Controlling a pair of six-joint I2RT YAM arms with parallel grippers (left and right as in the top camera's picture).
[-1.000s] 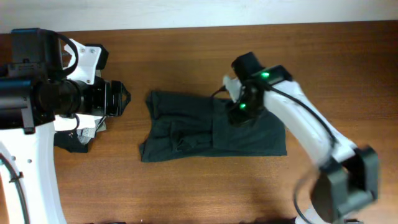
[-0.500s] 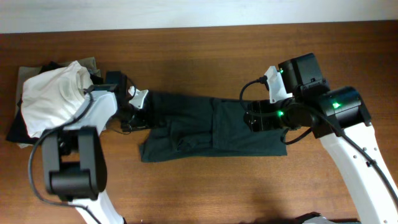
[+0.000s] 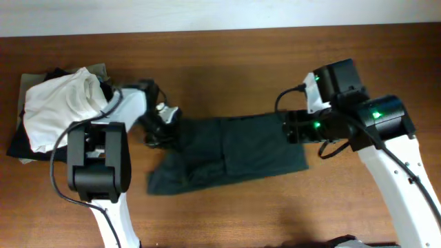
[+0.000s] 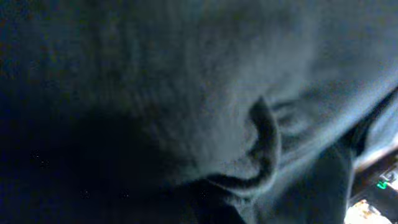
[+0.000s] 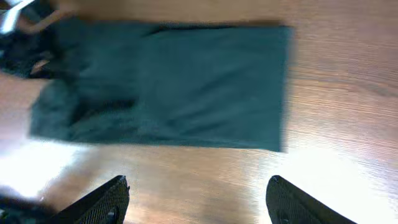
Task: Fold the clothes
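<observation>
The clothes [image 3: 234, 151], a dark charcoal T-shirt folded to a long strip, lie across the middle of the table. My left gripper [image 3: 164, 120] is at the shirt's upper left corner and shut on the fabric. Dark cloth [image 4: 205, 93] fills the left wrist view and hides the fingers. My right gripper [image 3: 295, 128] hangs over the shirt's right end. In the right wrist view it [image 5: 198, 186] stands open above bare wood, with the shirt [image 5: 168, 87] lying beyond its fingertips [image 5: 118, 186]. No white letters show.
A white garment [image 3: 58, 107] lies on a stack of dark and grey folded clothes [image 3: 19, 146] at the far left. The wooden table [image 3: 227, 220] runs along the front below the shirt. A pale wall borders the back edge.
The left gripper went from wide open to shut on the shirt's upper left corner and drew it leftward and toward the front, skewing the strip. The right gripper stays open and has shifted slightly right.
</observation>
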